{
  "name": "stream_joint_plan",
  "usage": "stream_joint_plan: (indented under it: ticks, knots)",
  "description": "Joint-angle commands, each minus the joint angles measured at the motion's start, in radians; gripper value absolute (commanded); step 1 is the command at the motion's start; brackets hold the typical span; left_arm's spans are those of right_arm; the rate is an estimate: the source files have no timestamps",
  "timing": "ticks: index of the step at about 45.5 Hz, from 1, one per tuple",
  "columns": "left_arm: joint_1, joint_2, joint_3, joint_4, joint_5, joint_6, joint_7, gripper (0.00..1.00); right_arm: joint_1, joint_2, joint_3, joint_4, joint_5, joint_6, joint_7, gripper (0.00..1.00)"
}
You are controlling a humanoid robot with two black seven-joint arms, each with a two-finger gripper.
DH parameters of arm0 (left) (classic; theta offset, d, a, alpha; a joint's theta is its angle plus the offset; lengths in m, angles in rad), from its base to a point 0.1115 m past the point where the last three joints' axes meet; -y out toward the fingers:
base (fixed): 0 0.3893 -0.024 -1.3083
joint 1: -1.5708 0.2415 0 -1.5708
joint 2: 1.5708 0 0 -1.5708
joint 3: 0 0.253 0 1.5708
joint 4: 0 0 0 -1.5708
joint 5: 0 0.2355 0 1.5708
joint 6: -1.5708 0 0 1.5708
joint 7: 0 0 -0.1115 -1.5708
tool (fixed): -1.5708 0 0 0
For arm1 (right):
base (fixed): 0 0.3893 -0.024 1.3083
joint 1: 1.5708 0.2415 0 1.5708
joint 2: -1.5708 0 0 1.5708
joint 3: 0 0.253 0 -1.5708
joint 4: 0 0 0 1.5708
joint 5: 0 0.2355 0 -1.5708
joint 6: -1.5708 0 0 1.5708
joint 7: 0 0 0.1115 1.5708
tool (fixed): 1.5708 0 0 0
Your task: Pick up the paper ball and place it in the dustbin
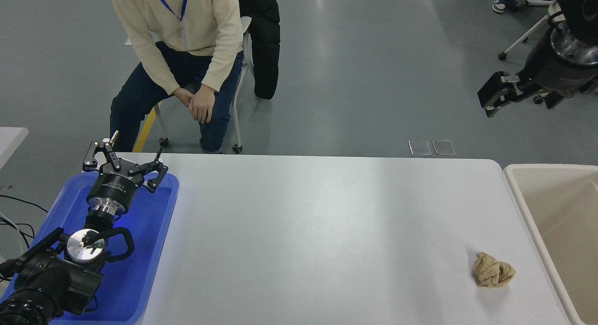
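Note:
The tan-brown paper ball (493,270) lies on the white table (317,231) near its front right corner, close to the dustbin. The cream-beige dustbin (517,189) stands right of the table and is cut off by the picture's edge; what shows of its inside is bare. My right gripper (490,98) hangs high at the upper right, beyond the table's far edge, well away from the ball and with nothing in it. My left gripper (136,145) is parked open and empty over the blue tray at the lower left.
A shallow blue tray (154,231) sits on the table's left end under my left arm. A person (187,59) sits on a chair beyond the far left edge, hands clasped. A black jacket (264,40) hangs behind them.

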Motion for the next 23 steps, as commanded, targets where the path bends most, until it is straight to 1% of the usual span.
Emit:
stream_joint_plan:
  ticks: [1, 23]
  knots:
    - [0.000, 0.000, 0.005, 0.000, 0.000, 0.000, 0.000, 1.00, -0.004, 0.002, 0.001, 0.000, 0.000, 0.000, 0.000, 1.00]
    - [0.000, -0.001, 0.001, 0.000, -0.002, 0.000, 0.000, 1.00, -0.001, 0.001, 0.003, 0.000, 0.000, 0.000, 0.000, 1.00]
